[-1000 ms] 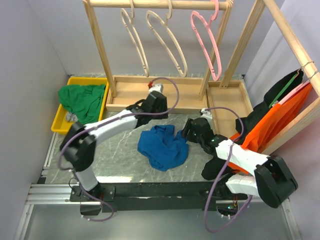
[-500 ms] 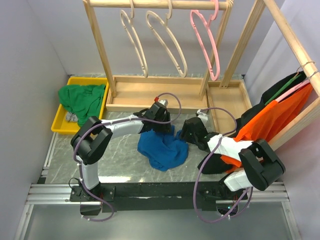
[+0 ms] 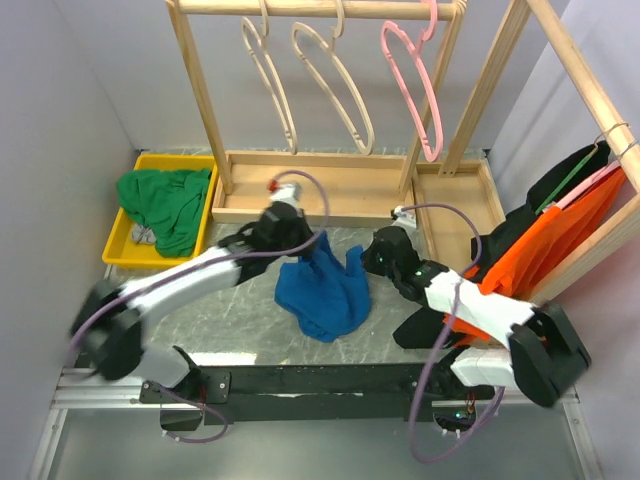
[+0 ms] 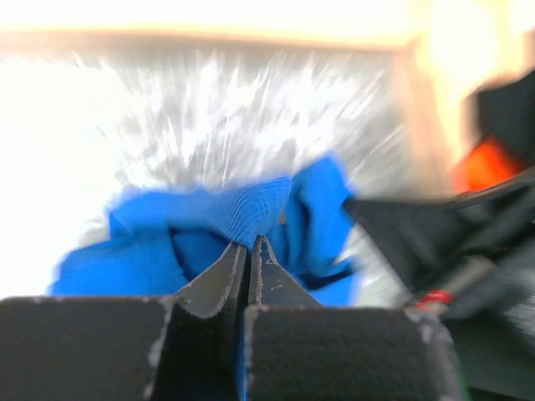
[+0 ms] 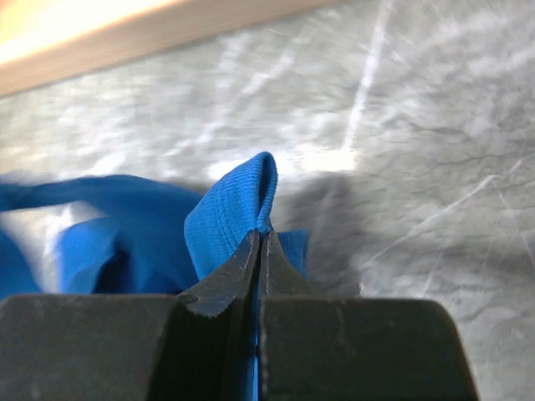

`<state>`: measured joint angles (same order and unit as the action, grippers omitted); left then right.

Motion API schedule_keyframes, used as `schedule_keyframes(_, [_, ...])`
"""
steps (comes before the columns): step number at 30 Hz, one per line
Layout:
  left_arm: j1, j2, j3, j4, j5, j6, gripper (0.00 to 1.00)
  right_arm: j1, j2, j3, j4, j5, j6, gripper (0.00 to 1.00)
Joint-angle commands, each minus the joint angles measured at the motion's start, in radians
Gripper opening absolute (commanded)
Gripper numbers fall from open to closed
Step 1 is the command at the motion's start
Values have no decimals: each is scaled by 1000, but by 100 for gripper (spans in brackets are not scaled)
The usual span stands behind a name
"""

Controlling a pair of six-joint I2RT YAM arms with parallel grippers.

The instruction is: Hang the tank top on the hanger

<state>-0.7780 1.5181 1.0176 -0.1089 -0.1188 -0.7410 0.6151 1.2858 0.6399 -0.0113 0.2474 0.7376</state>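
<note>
Change: since the earlier frames the left gripper has moved back-left and clamped on a fold of the tank top, drawing that edge up. The right gripper has pinched shut on a fold at the opposite edge.
Tank top: crumpled on the table, between both grippers.
Obscured: the left wrist view is motion-blurred, the left arm is smeared in the top view, and the straps are indistinguishable in the bunched fabric.
Surroundings: green garment in yellow bin at left; orange shirt at right.
Count: three hangers on the rail, namely two beige hangers and one pink hanger.
</note>
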Motion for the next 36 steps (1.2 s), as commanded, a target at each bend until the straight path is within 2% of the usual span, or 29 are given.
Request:
schedule_keyframes(1, [5,-312,-53,-37,-209,25,1,47,-158,76,-55,52,-21,0])
schedule_keyframes(6, [5,-559,-35,-97,-252,84,1,81,-307,154,-99,58,-38,0])
schedule_keyframes(10, [5,-627,82,-153,-252,150,2,86,-391,253,-139,38,-55,0])
schedule_keyframes(16, [5,-628,297,-167,-294,244,4,84,-385,498,-197,38,-106,0])
schedule_keyframes(21, [5,-550,542,-155,-312,319,4,86,-309,805,-237,43,-188,0])
schedule_keyframes(23, [5,-515,629,-149,-318,348,9,86,-267,933,-262,39,-213,0])
schedule_keyframes(26, [6,-489,685,-170,-302,350,10,86,-243,1020,-276,30,-227,0])
schedule_keyframes(28, [5,-499,658,-176,-286,318,9,87,-252,1005,-266,13,-224,0])
schedule_keyframes(31, [5,-570,498,-158,-272,255,11,84,-302,864,-244,-25,-184,0])
schedule_keyframes(32, [5,-616,390,-149,-269,237,12,86,-321,740,-225,-55,-150,0])
schedule_keyframes(34, [5,-665,267,-127,-246,169,14,84,-380,602,-155,-97,-110,0])
schedule_keyframes(35, [5,-709,130,-114,-233,143,15,84,-397,461,-132,-115,-68,0])
schedule_keyframes(36, [5,-729,60,-91,-216,117,16,87,-411,393,-109,-144,-47,0])
